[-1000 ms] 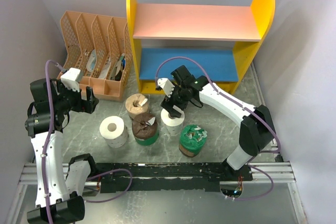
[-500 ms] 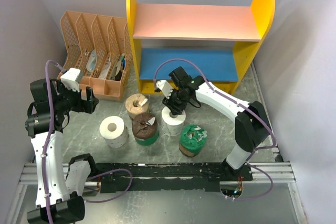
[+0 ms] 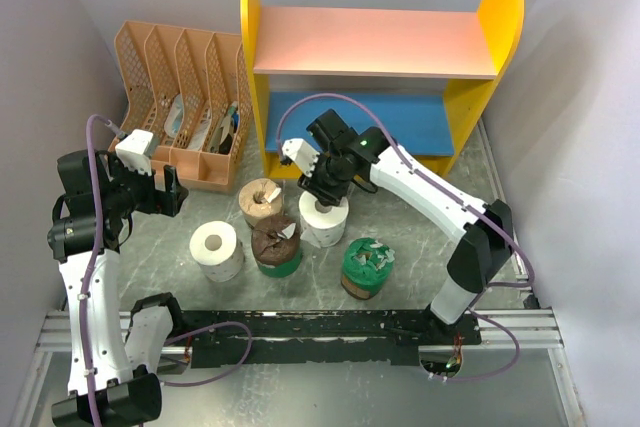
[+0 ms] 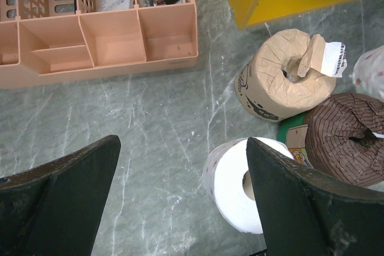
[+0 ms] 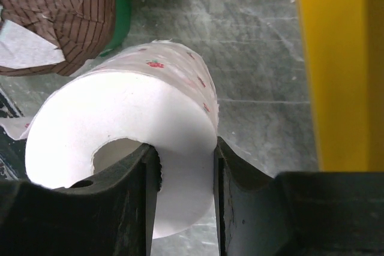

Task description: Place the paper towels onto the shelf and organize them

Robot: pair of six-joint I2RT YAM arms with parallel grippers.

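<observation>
The right claw (image 5: 183, 166) is clamped on the wall of a white paper towel roll (image 3: 324, 222), with one finger inside the hollow core and one outside. This is near the middle of the surface (image 3: 165, 242), just in front of the shelf (image 3: 370, 42) at the far edge. The left claw (image 4: 180, 148) hangs by the left edge with its jaws wide apart, holding nothing, above the other white roll (image 4: 231, 187).

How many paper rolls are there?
5, none on the shelf: left white roll, tan roll nearest the shelf, brown-topped roll in the middle, second white roll in the right gripper, green roll at the right. None seem hidden.
</observation>
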